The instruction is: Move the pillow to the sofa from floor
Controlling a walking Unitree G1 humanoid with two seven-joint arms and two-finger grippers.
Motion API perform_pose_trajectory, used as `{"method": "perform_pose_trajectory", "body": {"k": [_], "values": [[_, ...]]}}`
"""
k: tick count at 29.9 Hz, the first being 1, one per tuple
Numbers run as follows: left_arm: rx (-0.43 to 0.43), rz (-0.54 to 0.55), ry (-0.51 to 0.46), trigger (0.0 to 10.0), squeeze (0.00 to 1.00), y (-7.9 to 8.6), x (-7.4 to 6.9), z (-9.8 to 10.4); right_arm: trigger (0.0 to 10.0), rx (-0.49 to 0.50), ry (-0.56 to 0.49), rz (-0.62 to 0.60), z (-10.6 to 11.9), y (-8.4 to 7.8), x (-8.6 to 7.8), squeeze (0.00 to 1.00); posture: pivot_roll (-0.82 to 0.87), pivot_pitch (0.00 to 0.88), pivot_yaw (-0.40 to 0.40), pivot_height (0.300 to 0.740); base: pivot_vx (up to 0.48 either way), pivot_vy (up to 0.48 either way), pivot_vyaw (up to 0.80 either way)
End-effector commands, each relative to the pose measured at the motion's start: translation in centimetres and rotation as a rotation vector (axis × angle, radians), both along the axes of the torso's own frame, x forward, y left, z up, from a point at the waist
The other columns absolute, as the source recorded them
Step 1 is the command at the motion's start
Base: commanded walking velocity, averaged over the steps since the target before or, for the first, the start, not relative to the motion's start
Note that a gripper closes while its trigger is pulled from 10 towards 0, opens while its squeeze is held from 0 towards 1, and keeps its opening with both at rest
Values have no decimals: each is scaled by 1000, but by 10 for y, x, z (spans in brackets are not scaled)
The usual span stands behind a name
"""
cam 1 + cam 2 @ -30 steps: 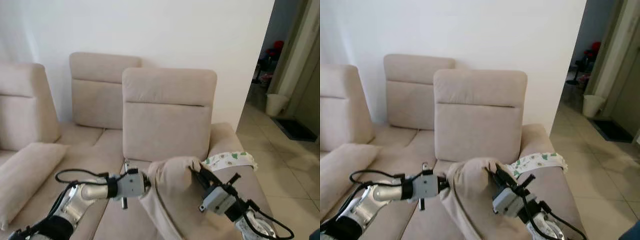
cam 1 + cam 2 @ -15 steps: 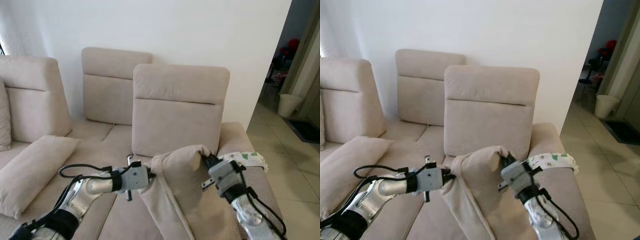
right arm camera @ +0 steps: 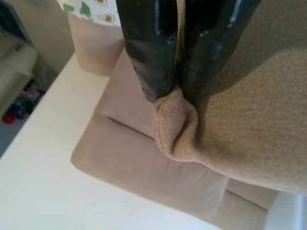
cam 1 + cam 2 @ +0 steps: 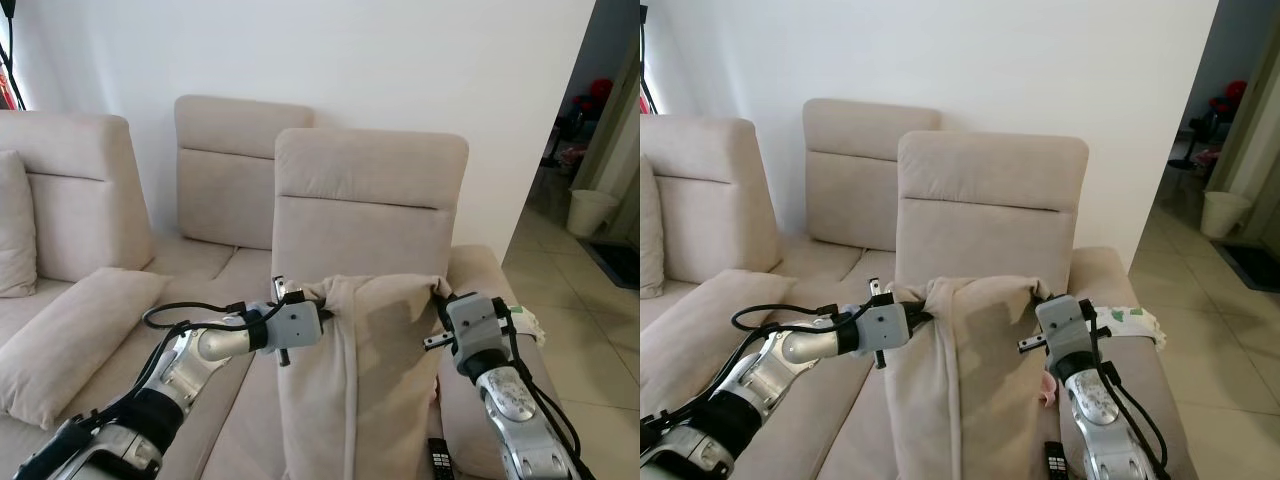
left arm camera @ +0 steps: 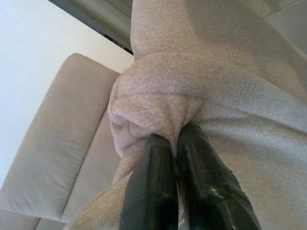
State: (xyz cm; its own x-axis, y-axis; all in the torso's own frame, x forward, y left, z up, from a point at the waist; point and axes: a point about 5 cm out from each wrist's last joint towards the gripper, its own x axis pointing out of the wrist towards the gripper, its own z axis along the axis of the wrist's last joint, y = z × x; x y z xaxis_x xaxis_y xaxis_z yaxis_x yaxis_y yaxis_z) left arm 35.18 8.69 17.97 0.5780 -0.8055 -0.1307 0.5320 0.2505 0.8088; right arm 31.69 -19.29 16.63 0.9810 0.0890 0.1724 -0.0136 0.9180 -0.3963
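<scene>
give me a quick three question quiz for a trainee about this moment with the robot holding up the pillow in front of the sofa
1. True or false: both pincers are pinching the beige pillow.
2. Which part of the pillow does the left pincer hold? A) a top corner B) the bottom edge C) the middle
3. What small dark object lies on the sofa seat below the right pincer?

Key
1. True: each is shut on an upper corner, and the pillow hangs between them.
2. A
3. A remote control.
</scene>
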Motion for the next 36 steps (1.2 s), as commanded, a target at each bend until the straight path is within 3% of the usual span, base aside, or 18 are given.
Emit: {"method": "perform_pose_trajectory", "body": {"k": [1, 4, 10, 18, 19, 20, 21, 26, 27, 28, 29, 31, 32, 34, 35, 36], "values": [[-14, 7, -46, 10000, 0, -1, 3, 10, 10000, 35, 33, -76, -5, -13, 1, 0, 90, 0, 21, 740, 0, 0, 0], [0, -6, -38, 10000, 0, -9, 2, 4, 10000, 53, 93, -117, -13, -19, 2, 0, 89, 0, 24, 740, 0, 0, 0], [15, -34, -31, 10000, 0, -19, -1, -2, 10000, 59, 114, -123, -15, -18, 1, 0, 84, 0, 26, 740, 0, 0, 0], [20, -36, -23, 10000, 0, -20, -1, -4, 10000, 58, 123, -121, -16, -16, 2, 0, 86, 0, 26, 740, 0, 0, 0], [9, -35, -18, 10000, 573, -20, 0, -3, 10000, 61, 127, -117, -17, -14, 2, 0, 89, 0, 26, 740, 0, 0, 0], [9, -35, -18, 10000, 573, -20, 0, -3, 10000, 61, 127, -117, -17, -14, 2, 0, 89, 0, 26, 740, 0, 0, 0], [-3, -27, -24, 10000, 792, -20, 0, -1, 10000, 64, 130, -116, -16, -14, 3, 0, 91, 0, 25, 740, 0, 0, 0], [-21, -14, -39, 10000, 761, -20, 2, 2, 10000, 67, 132, -116, -16, -14, 4, 0, 92, 0, 25, 740, 0, 0, 0], [-25, -12, -41, 10000, 914, -19, 3, 2, 10000, 66, 132, -116, -16, -14, 4, 47, 93, 0, 24, 740, 0, 0, 0], [-28, -9, -48, 10000, 918, -19, 3, 3, 10000, 71, 129, -114, -16, -13, 4, 1000, 93, 0, 22, 740, 0, 0, 0], [-29, -7, -53, 10000, 616, -20, 3, 3, 10000, 71, 128, -114, -15, -13, 4, 1000, 92, 0, 22, 740, 0, 0, 0], [-30, -5, -57, 10000, 616, -20, 3, 3, 10000, 71, 128, -114, -15, -13, 4, 1000, 92, 0, 22, 740, 0, 0, 0], [-30, -6, -59, 10000, 0, -20, 3, 3, 10000, 68, 129, -116, -15, -13, 4, 1000, 91, 0, 22, 740, 0, 0, 0], [-29, -8, -63, 10000, 0, -21, 3, 3, 10000, 64, 130, -118, -15, -14, 4, 1000, 91, 0, 22, 740, 0, 0, 0], [-31, -10, -65, 10000, 0, -22, 2, 3, 10000, 60, 132, -122, -15, -14, 4, 592, 91, 0, 22, 740, 0, 0, 0], [-31, -10, -65, 10000, 0, -22, 2, 3, 10000, 60, 132, -122, -15, -14, 4, 592, 91, 0, 22, 740, 0, 0, 0]]}}
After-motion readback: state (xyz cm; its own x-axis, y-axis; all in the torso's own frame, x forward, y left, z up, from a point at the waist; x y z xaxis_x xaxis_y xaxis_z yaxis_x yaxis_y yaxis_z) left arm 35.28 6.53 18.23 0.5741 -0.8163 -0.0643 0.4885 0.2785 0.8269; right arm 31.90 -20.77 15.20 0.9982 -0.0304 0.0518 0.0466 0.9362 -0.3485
